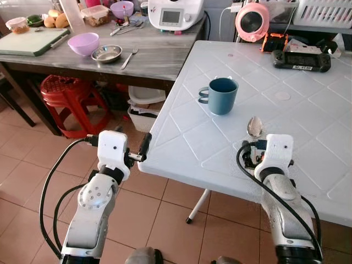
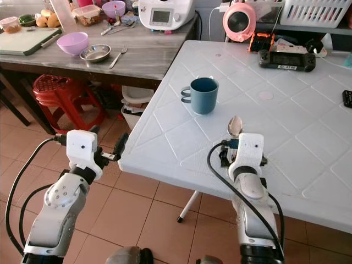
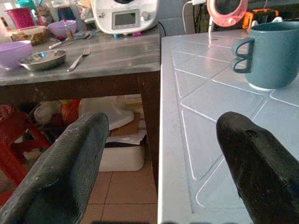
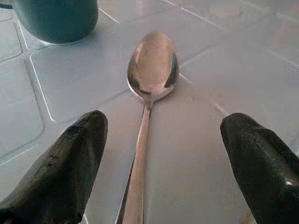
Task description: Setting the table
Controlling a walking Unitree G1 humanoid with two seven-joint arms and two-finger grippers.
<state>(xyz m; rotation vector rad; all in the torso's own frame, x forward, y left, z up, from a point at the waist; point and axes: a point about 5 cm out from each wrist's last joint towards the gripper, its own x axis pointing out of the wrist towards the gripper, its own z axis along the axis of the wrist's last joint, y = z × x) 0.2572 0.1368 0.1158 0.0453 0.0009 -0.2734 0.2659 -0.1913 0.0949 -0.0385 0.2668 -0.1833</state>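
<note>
Spoon (image 4: 150, 74) lengthwise between right gripper (image 4: 161, 163) wide jaws, bowl toward mug (image 1: 221, 95); left gripper (image 3: 163, 168) jaws wide

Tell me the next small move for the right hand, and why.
Probably tip the right hand's fingers down around the spoon's handle to grasp it. Its fingers are spread wide, the spoon lies flat on the white table between them, bowl toward the blue mug, so it looks ready to grasp. The left hand waits at the table's edge.
</note>
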